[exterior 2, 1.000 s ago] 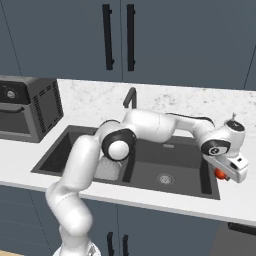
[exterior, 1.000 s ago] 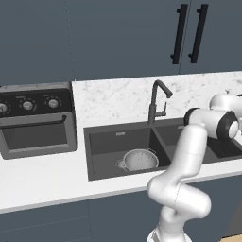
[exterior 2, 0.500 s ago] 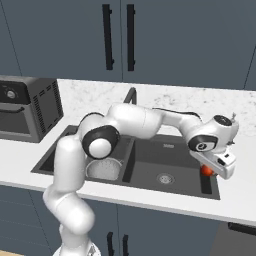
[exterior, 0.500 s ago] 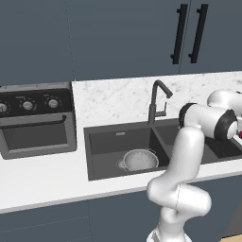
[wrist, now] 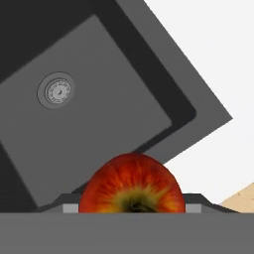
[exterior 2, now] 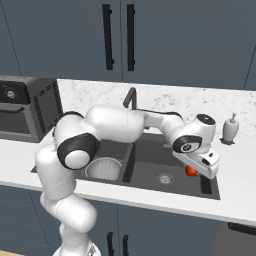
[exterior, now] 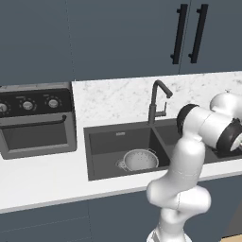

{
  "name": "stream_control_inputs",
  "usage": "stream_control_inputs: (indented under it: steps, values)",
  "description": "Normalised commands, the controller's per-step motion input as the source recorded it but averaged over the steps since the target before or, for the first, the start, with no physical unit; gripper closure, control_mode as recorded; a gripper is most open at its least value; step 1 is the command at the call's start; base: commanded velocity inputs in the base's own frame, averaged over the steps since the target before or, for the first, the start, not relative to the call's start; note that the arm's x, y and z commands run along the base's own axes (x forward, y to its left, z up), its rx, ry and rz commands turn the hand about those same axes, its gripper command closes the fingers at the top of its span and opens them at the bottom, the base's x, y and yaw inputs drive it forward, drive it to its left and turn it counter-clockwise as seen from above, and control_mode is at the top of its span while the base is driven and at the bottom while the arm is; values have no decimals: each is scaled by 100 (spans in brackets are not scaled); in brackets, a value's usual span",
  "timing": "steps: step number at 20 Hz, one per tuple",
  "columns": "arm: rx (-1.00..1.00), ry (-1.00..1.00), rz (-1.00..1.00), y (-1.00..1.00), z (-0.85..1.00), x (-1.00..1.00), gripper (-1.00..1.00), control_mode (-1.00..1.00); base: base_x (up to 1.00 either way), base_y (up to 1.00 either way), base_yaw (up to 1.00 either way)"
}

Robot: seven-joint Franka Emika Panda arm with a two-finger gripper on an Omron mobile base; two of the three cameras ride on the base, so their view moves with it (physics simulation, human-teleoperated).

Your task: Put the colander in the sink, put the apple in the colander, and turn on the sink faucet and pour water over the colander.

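Over the right basin of the sink (exterior 2: 150,155), at roughly 4 o'clock from its round steel drain (exterior 2: 164,178), the gripper (exterior 2: 194,169) hangs with the apple (exterior 2: 190,171) pinched between its fingers, jaws pressed against the fruit's sides. Hand view: the red-orange apple (wrist: 132,184) sits at 6 o'clock, stem end facing the camera, with the dark basin floor and the drain (wrist: 56,91) behind it at 10 o'clock and white countertop (wrist: 208,54) at 2 o'clock.

Left basin: the colander (exterior: 139,159) sits upright on the floor, perforated inside facing up, one small handle showing toward 9 o'clock. Right base view shows the colander (exterior 2: 104,168) partly behind the arm's elbow.

Sink faucet (exterior: 157,101) stands behind the divider, spout curving toward the right basin. Countertop oven (exterior: 35,119) sits at 9 o'clock from the sink. Soap dispenser (exterior 2: 230,128) stands at 2 o'clock from the right basin.
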Motion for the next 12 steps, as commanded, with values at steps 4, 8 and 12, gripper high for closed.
stream_control_inputs:
  steps: [4, 8, 12]
  values:
    - [0, 0, 7, 69, 2, -15, 100, -100, 0, 0, 0]
    - [0, 0, 7, 71, 3, -4, 100, -100, 0, 0, 0]
    - [0, 0, 6, 67, 7, 0, 100, -100, 0, 0, 0]
